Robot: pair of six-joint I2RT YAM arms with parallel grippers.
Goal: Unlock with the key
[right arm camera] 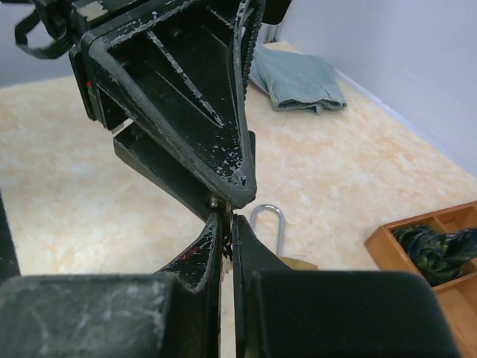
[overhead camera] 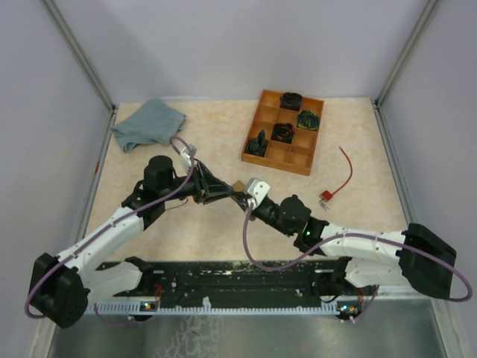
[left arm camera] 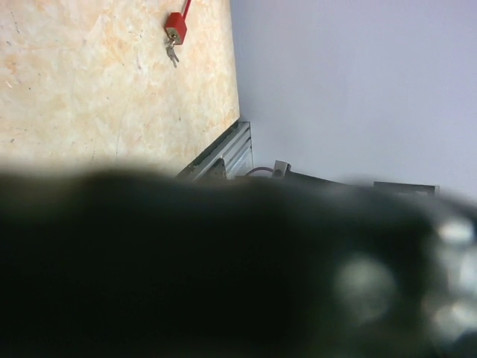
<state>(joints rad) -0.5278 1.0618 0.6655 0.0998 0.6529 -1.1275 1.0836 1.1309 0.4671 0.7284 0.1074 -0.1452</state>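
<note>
At the middle of the pale speckled tabletop (overhead camera: 223, 134), the two arms are meeting tip to tip above the surface. The left gripper (overhead camera: 226, 188) is reaching in from the left with a small brass padlock (right arm camera: 297, 262) lying on the table below its fingertips. Its fingers are standing partly apart, but I cannot tell whether they are actually clamping anything. The right gripper (right arm camera: 227, 224) is pressing its fingers flat together, touching the left fingertips. A small metal nub (right arm camera: 214, 201) is showing just above them; whether that is a key is too small to tell.

Seen from the right wrist, the padlock is lying just beyond and to the right of the shut fingertips, with its curved steel shackle (right arm camera: 267, 220) pointing up, so its long axis is running roughly along the right fingers. The keyhole is hidden. The right arm looks to be the one bringing the key to the lock.

Well apart on the right, a red padlock (left arm camera: 176, 28) with small keys (left arm camera: 172, 52) is lying untouched.
</note>
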